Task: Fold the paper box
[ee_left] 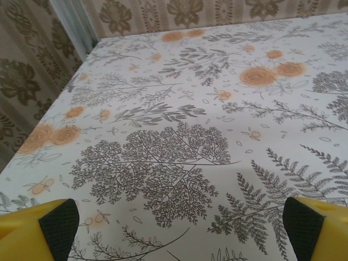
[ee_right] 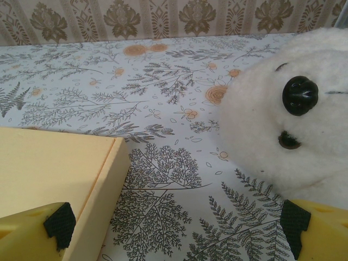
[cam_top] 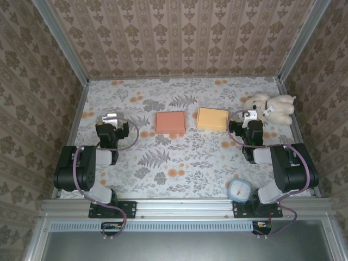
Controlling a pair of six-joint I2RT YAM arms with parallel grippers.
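Note:
Two flat paper boxes lie mid-table: a salmon one point(cam_top: 170, 123) and a yellow one point(cam_top: 212, 119). My left gripper point(cam_top: 111, 118) hovers at the left, well apart from the salmon box. It is open, its yellow fingers point(ee_left: 54, 220) wide apart over bare cloth point(ee_left: 176, 231). My right gripper point(cam_top: 250, 117) sits just right of the yellow box, also open point(ee_right: 176, 228). The yellow box's corner point(ee_right: 54, 168) lies by its left finger point(ee_right: 57, 224), with nothing between the pads.
A white plush bear point(cam_top: 270, 107) lies at the far right beside the right gripper, its face close point(ee_right: 288, 119). A round blue-rimmed object point(cam_top: 240, 190) sits near the right arm's base. Patterned walls enclose the floral tablecloth point(cam_top: 179, 157).

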